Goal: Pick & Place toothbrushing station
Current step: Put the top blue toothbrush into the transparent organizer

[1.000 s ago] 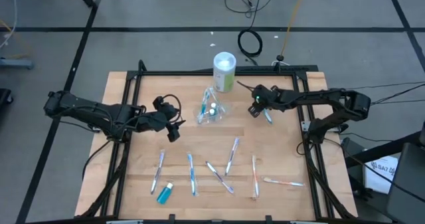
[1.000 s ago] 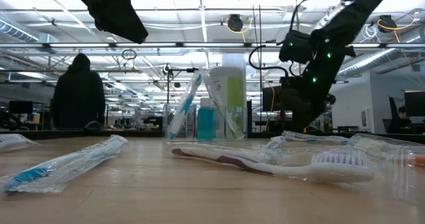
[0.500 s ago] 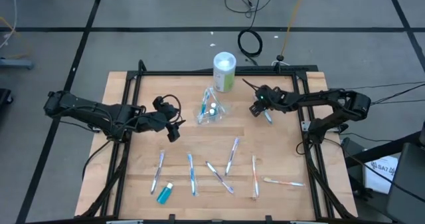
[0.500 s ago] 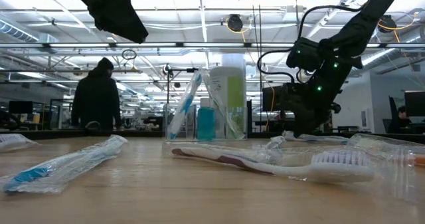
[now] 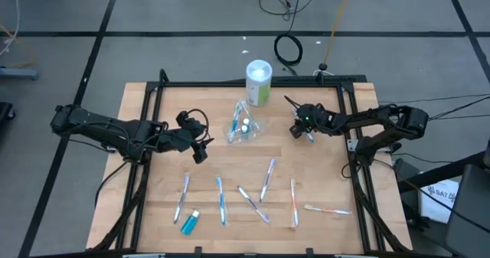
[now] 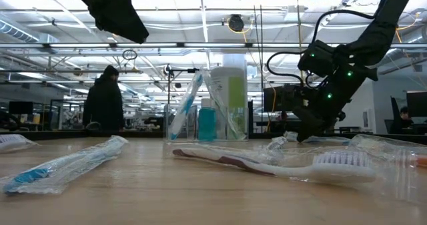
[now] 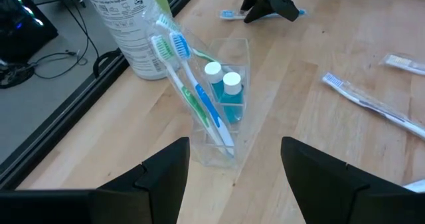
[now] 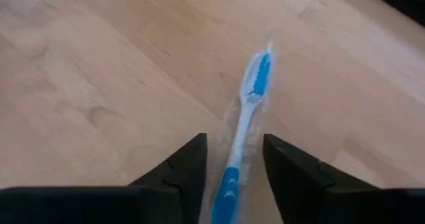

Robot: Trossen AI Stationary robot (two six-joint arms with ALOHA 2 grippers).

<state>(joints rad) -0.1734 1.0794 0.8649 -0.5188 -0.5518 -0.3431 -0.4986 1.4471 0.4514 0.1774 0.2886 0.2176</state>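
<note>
A small clear cup stands on the table's far middle, with toothbrushes and two white-capped blue tubes in it; it also shows in the left wrist view. My left gripper is open and empty, left of the cup and facing it. My right gripper is open and low over a wrapped blue toothbrush that lies flat on the table at the far right. Its fingers stand on either side of the handle.
A white-and-green canister stands behind the cup. Several wrapped toothbrushes lie across the table's near half. A blue tube lies near the front left. A person walks in the room behind.
My right gripper has moved a little toward the table's right edge and down over the blue toothbrush. The person in the background has walked to the right.
</note>
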